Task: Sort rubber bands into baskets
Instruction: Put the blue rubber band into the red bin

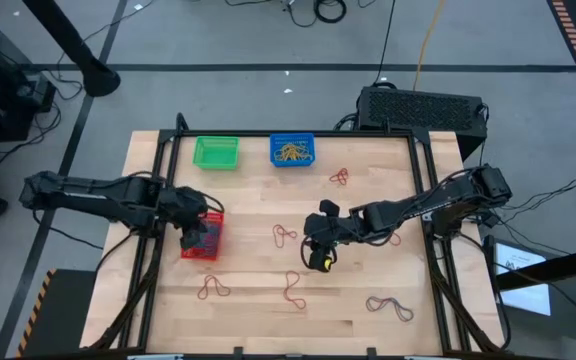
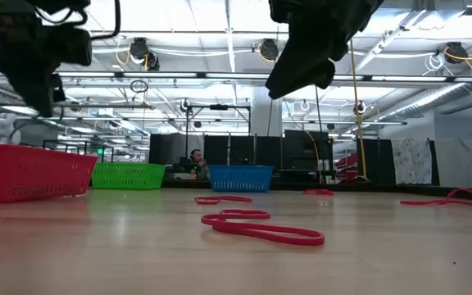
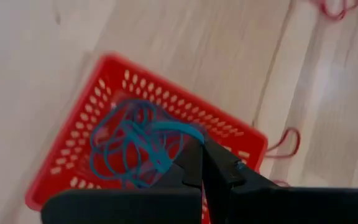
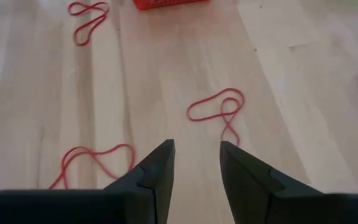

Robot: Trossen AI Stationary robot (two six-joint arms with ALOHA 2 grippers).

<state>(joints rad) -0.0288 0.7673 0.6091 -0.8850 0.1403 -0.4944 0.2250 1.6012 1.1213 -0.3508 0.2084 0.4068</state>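
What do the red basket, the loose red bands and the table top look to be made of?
Red basket: looks like moulded plastic, matte, its walls and floor pierced with regular holes.
Red bands: probably rubber, thin flat strips lying in limp loops with a slight sheen.
Table top: pale wood planks with visible grain and seams, smooth enough to reflect light in the low view.

No legible text — anywhere.

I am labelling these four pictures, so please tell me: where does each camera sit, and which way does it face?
High view: overhead, straight down on the table and both arms.
Low view: table height, looking level across to the blue basket; arms enter from above.
Left wrist: over the red basket; shut left gripper.
Right wrist: toward a red rubber band; open right gripper.
Both wrist views show the red basket.
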